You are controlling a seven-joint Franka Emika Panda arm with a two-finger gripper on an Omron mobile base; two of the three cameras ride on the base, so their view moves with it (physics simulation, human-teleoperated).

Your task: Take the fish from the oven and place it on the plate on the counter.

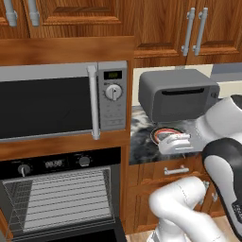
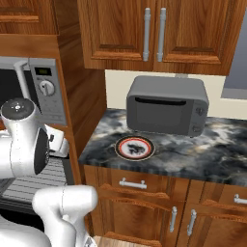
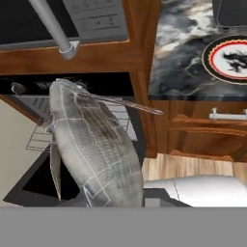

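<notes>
In the left base view the arm covers the plate (image 1: 166, 132), leaving a red-rimmed sliver, and the oven (image 1: 61, 189) is cut off at the left and bottom edges. In the hand view the fish (image 3: 91, 144) runs out at the bottom, hiding the pincer tips, and the plate's right side is cut off. The plate's dark motif is too small to read.

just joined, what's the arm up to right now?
The arm is carrying the fish, which sits in the tool right in front of the hand camera. It's out of the oven, whose racks sit bare. The plate waits on the counter in front of the toaster oven.
</notes>
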